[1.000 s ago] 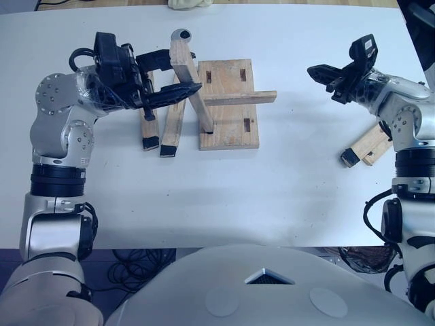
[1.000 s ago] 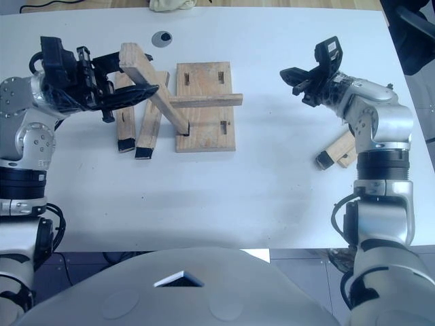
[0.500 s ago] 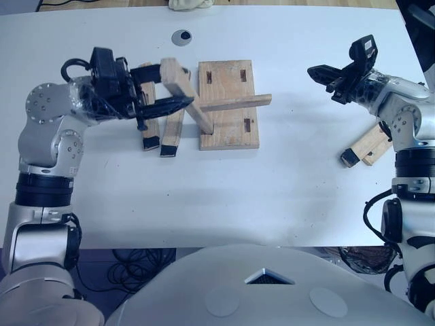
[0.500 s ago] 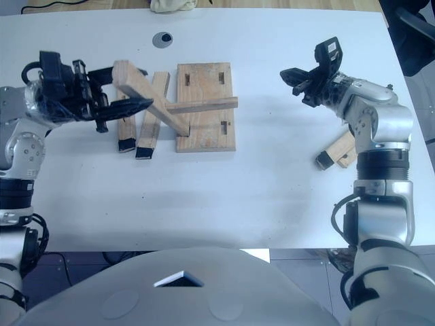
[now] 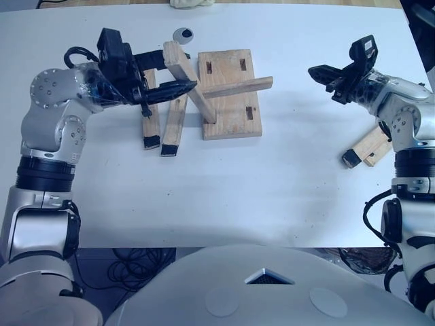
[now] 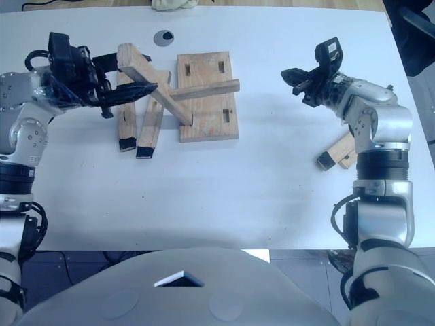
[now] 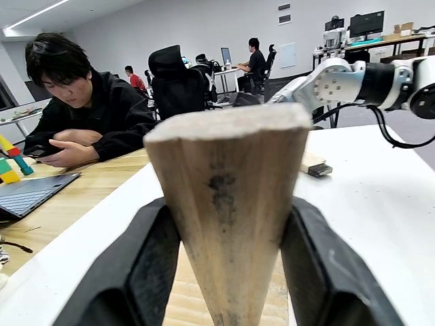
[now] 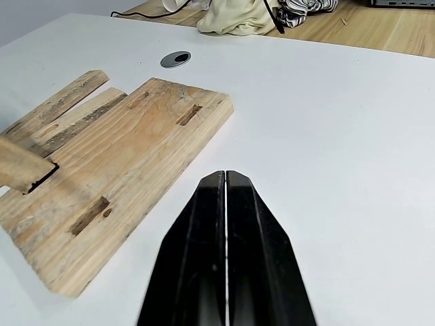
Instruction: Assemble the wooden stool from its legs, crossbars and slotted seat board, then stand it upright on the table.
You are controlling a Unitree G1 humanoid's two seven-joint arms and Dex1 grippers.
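The left gripper, clamped on the pale tapered wooden leg with its thin wooden crossbar, has drawn toward the white table's far edge. The flat slotted seat board has slid and twisted with it (the foot is likely jammed, not seated). The left wrist view shows both pads squeezing the leg. The right wrist view shows the right gripper pressed closed, empty.

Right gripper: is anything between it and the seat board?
Nothing visible does. Bare table lies between the right gripper and the seat board. The crossbar on the leg held by the left gripper points that way but ends apart from the right gripper.
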